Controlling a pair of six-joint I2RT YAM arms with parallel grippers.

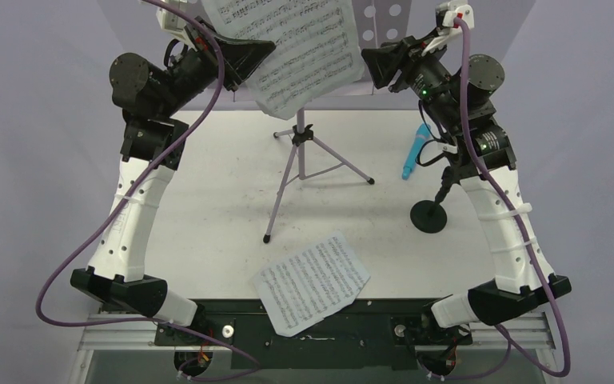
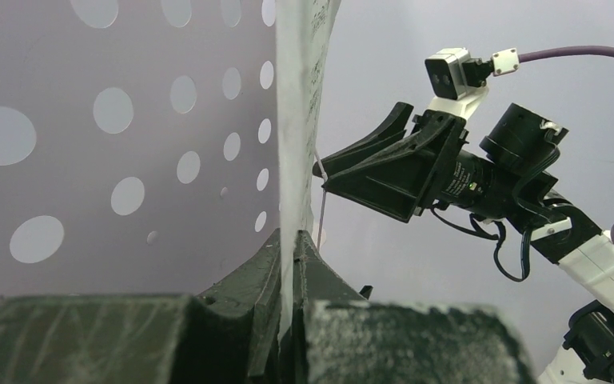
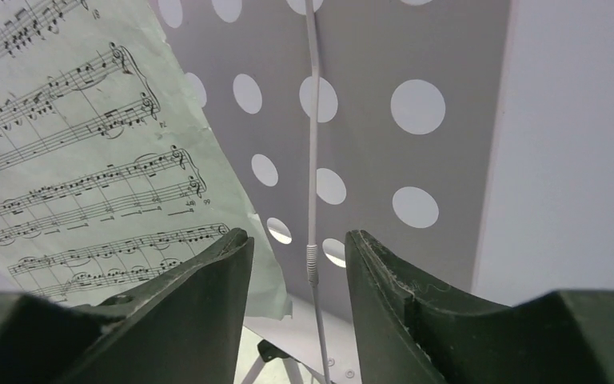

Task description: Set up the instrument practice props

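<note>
The lilac tripod music stand stands mid-table, its perforated desk at the top edge. My left gripper is shut on the left edge of a white sheet-music page and holds it against the desk. In the left wrist view the page runs edge-on between my shut fingers. My right gripper is open at the desk's right side. In the right wrist view it brackets the stand's thin white page-retainer wire without touching it. A second page lies near the front edge.
The turquoise-blue toy microphone lies on the table at the right, beside my right arm. The black round-based mic stand stands just in front of it. The stand's tripod legs spread across the table's centre.
</note>
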